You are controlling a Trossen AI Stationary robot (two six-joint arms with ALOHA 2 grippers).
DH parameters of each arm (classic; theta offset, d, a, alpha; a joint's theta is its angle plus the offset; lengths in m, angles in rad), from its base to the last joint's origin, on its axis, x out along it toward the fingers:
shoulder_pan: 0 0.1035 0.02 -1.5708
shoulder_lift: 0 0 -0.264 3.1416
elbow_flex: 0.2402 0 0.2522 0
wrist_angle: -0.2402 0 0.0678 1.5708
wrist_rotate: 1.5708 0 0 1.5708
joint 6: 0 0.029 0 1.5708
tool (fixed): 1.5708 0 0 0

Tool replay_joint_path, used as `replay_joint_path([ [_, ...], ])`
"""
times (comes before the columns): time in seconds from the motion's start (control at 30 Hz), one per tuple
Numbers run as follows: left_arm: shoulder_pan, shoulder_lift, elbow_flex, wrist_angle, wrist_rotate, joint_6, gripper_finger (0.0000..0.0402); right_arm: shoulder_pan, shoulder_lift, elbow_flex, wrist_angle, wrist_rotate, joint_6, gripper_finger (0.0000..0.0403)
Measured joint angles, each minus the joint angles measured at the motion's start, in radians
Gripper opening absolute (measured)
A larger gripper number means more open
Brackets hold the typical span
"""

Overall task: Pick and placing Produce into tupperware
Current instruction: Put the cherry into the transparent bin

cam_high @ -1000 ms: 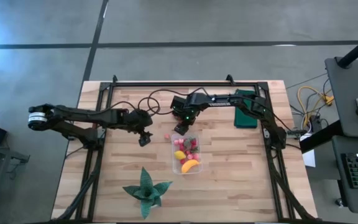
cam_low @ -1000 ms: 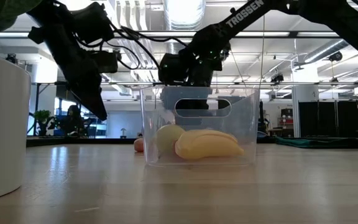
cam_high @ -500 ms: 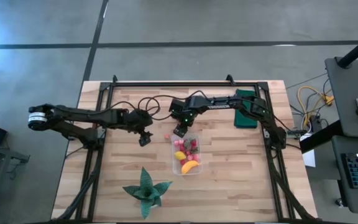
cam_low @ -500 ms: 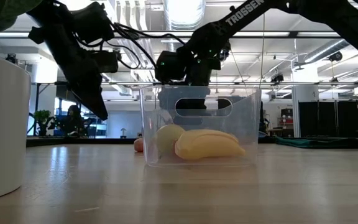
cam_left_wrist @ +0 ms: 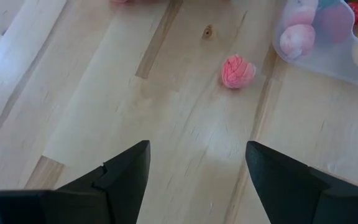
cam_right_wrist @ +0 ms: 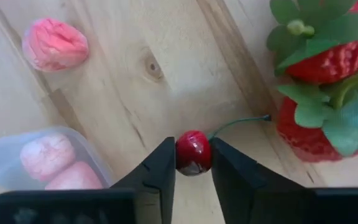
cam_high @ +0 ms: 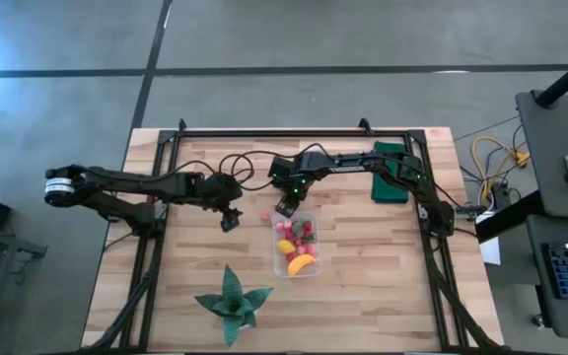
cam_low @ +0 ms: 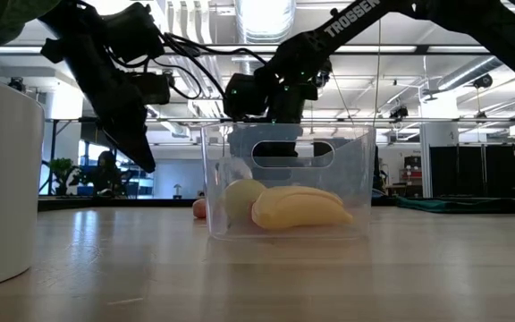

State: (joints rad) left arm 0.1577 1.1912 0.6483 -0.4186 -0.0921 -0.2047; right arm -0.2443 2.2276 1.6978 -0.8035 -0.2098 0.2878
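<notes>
The clear tupperware (cam_high: 297, 247) stands mid-table and holds a banana (cam_low: 298, 207), a lemon (cam_low: 240, 199) and red and pink pieces. My right gripper (cam_high: 286, 207) points down just beyond the tupperware's far end, shut on a small dark-red cherry (cam_right_wrist: 193, 151). Two leafy strawberries (cam_right_wrist: 328, 62) lie on the wood beside the cherry. A pink piece (cam_left_wrist: 237, 70) lies on the table left of the tupperware. My left gripper (cam_left_wrist: 197, 180) hangs open above bare wood near that piece, with nothing between its fingers. My right gripper pinches the cherry's round body (cam_right_wrist: 193, 163) between its two fingertips, coming steeply from above. The thin green stem (cam_right_wrist: 238, 123) sticks out sideways, free of the fingers. Whether the cherry rests on the wood or is lifted clear, I cannot tell.
A green spiky plant (cam_high: 233, 301) in a white pot (cam_low: 3, 179) stands near the table's front edge. A dark green flat rectangle (cam_high: 390, 173) lies at the far right. Black frame rails (cam_high: 294, 131) run along the far edge and both sides.
</notes>
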Motion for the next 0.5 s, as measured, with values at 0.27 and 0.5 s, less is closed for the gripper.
replay_joint_path([
  [0.27, 0.0, 0.0, 0.0, 0.022, 0.0, -0.001, 0.0251, -0.005, -0.069, 0.043, -0.004, -0.007, 0.0, 0.0076],
  [0.5, 0.0, -0.001, 0.0, 0.046, 0.0, -0.003, 0.0251, 0.002, -0.217, 0.093, -0.078, -0.091, -0.017, 0.0075],
])
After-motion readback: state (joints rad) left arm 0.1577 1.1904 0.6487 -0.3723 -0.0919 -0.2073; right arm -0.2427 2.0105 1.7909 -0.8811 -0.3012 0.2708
